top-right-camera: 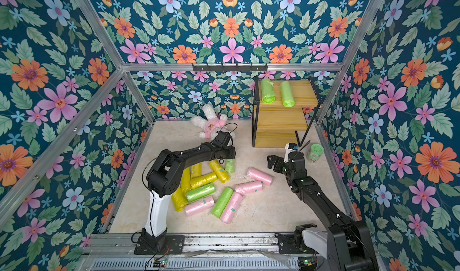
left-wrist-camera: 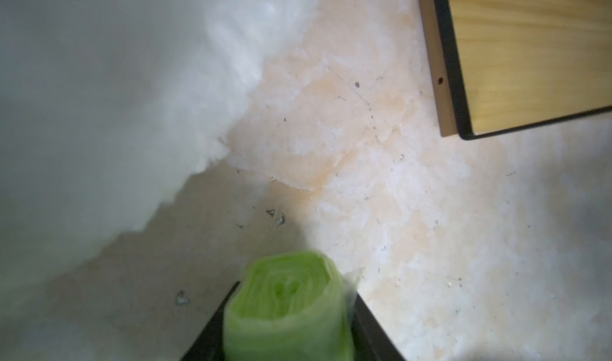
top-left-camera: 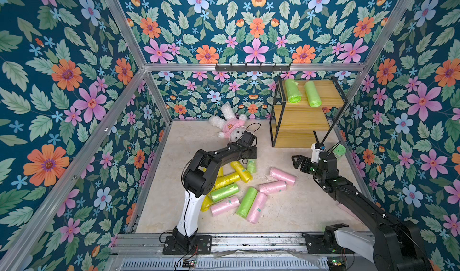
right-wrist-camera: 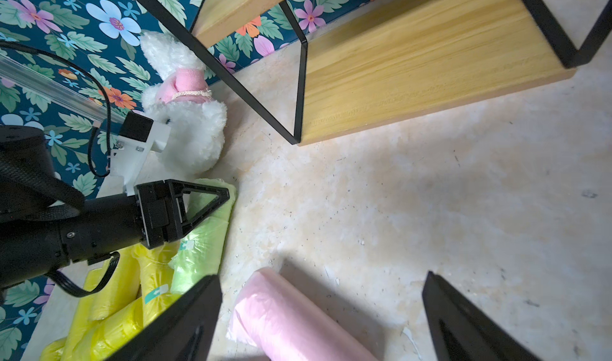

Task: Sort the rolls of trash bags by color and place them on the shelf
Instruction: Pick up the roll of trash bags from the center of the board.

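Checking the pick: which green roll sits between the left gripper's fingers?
The green roll lying nearest the plush rabbit. Two other greens lie closer to the camera, two up on the shelf.

Both top views look steeply down from high and far off, covering the whole counter (top-left-camera: 286, 215). Each wrist view sits close behind its claw, left claw (left-wrist-camera: 291, 293) and right claw (right-wrist-camera: 323, 276), facing the counter. All four share the shelf (right-wrist-camera: 414, 61).

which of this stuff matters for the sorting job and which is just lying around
Job: lime green crinkly plastic trash-bag rolls, one in the left gripper; pale pink rolls; yellow rolls; stepped wooden shelf with black metal frame.
Lying about: white plush bunny; pale-green lidded jar; black hook rail.
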